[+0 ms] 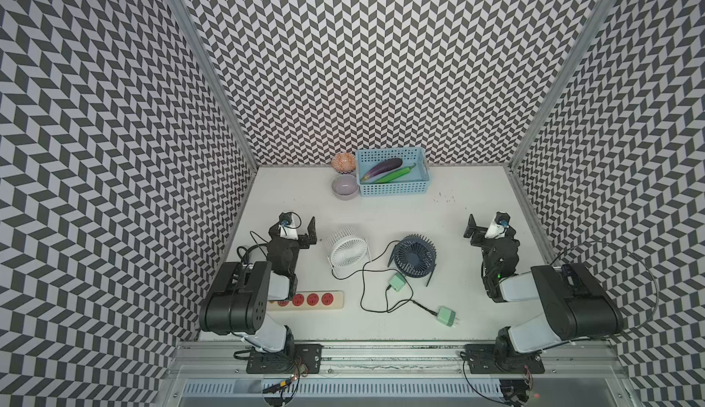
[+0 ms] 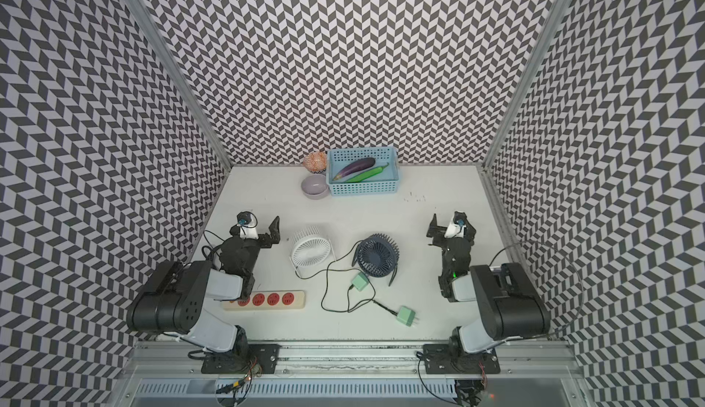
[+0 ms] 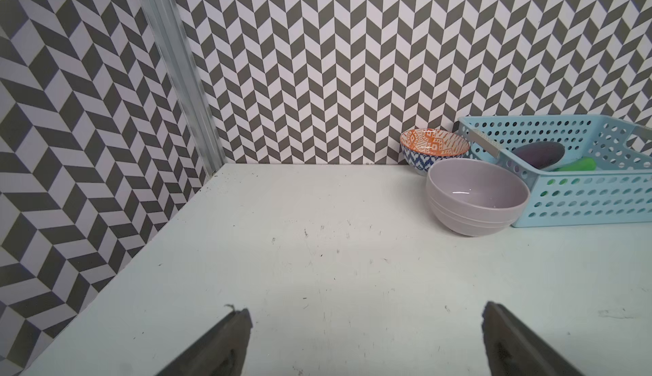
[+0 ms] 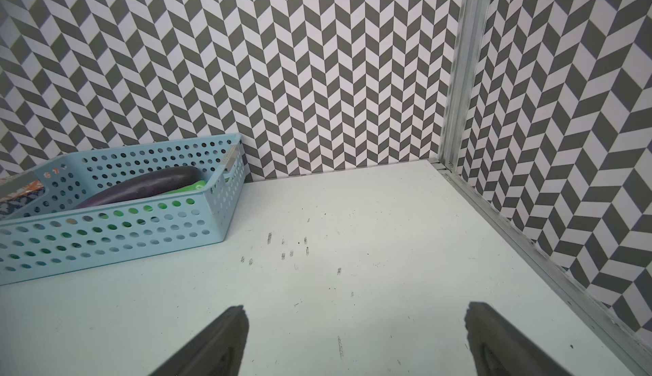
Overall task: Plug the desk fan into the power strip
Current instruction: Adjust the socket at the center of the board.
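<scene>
Left arm (image 1: 236,302): its elbow hides the left end of the power strip (image 1: 316,300).
Power strip: flat at the front left of the desk (image 1: 381,210); the sockets I can see are free.
Left hand (image 3: 365,321): fingers spread wide, holding nothing.
Right hand (image 4: 356,312): also wide and empty.
Fans: white fan (image 1: 348,250) and navy fan (image 1: 414,256) side by side mid-desk.
Plugs: green plug (image 1: 396,282) just beside the navy fan, second green plug (image 1: 447,315) nearer me, both loose on black cords.
Far edge: blue basket (image 1: 393,191), two bowls (image 1: 345,186) beside it.
</scene>
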### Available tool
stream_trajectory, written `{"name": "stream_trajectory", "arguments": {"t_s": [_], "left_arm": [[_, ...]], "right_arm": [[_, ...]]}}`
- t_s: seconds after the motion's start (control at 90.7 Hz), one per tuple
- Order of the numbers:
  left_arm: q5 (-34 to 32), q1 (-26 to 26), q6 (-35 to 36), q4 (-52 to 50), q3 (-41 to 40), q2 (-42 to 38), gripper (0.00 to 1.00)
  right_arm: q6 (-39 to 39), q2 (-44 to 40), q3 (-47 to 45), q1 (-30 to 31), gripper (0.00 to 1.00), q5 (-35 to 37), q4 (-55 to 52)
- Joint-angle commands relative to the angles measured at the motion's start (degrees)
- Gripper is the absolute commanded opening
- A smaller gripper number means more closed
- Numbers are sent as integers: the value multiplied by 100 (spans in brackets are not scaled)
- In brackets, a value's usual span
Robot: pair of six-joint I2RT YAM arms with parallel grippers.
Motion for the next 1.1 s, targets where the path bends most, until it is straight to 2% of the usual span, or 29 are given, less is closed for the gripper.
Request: {"name": "stream_trajectory", "arguments": {"t_s": [0.0,0.518,0.76,0.948,1.091], "left_arm": [[-31,6,-8,73,77,-57,100],[-32,6,-4,78,77,-56,100],[-39,6,-2,101,84,-80,100],[-4,6,45,-1602,880,-382,100],[43,6,-22,-2335,1124,-749,100]], "right_arm": [[41,26,59,4,99,44,284],[43,38,54,-1,100,44,305],[5,139,-42,5,100,47,736],[-21,-116,-42,21,99,84,590],[22,-832,251,38,99,109,-781]]}}
